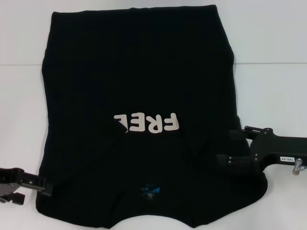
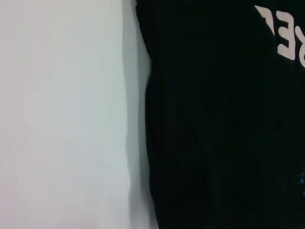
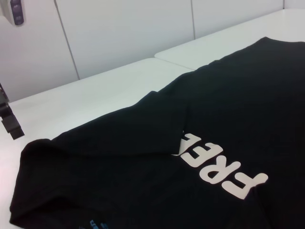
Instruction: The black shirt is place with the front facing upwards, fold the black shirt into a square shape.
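The black shirt (image 1: 139,86) lies spread on the white table (image 1: 268,38), front up, collar toward me. Its off-white "FREE" lettering (image 1: 148,123) reads upside down, and a fold of fabric covers the lettering's left end. A small blue neck label (image 1: 150,191) shows near the collar. My right gripper (image 1: 233,147) stands open at the shirt's right edge, fingers pointing inward over the fabric, nothing gripped. My left gripper (image 1: 45,187) sits at the shirt's lower left edge. The left wrist view shows the shirt's side edge (image 2: 147,143) and the right wrist view its lettering (image 3: 224,164).
A seam between two table tops (image 1: 268,63) runs across behind the shirt's upper part. Bare white table lies on both sides of the shirt. A grey wall panel (image 3: 124,33) stands beyond the table's far side in the right wrist view.
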Robot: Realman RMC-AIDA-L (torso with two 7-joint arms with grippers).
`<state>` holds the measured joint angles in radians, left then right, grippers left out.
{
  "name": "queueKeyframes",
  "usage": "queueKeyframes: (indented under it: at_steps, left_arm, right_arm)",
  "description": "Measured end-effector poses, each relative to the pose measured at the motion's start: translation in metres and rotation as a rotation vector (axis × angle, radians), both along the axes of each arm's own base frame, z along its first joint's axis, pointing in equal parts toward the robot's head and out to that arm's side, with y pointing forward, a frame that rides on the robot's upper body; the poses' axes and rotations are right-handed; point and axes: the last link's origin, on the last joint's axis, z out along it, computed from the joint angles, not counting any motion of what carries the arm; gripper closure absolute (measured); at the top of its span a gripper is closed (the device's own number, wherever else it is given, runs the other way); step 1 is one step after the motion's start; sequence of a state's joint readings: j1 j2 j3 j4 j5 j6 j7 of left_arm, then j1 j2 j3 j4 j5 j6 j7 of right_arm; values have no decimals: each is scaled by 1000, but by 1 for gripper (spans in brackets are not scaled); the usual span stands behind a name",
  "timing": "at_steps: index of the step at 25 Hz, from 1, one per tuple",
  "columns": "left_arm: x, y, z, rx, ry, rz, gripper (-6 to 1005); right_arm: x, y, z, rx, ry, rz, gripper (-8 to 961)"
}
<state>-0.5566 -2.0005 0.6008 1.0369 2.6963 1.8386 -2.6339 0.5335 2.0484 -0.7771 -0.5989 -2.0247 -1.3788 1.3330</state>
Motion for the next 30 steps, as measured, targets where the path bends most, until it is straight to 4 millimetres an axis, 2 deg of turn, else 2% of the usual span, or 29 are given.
queueKeyframes:
  at_steps: [5, 14, 30]
  left_arm:
    - [-3, 2, -3, 22, 18, -14, 51]
    - [1, 4, -20, 5, 31, -76, 52]
    - [0, 8, -27, -6, 90, -95, 51]
  right_arm:
    - [1, -2, 2, -1, 9, -1, 13]
    - [1, -1, 4, 9, 16, -5, 13]
    - [-2, 3, 9, 22, 27, -4, 12]
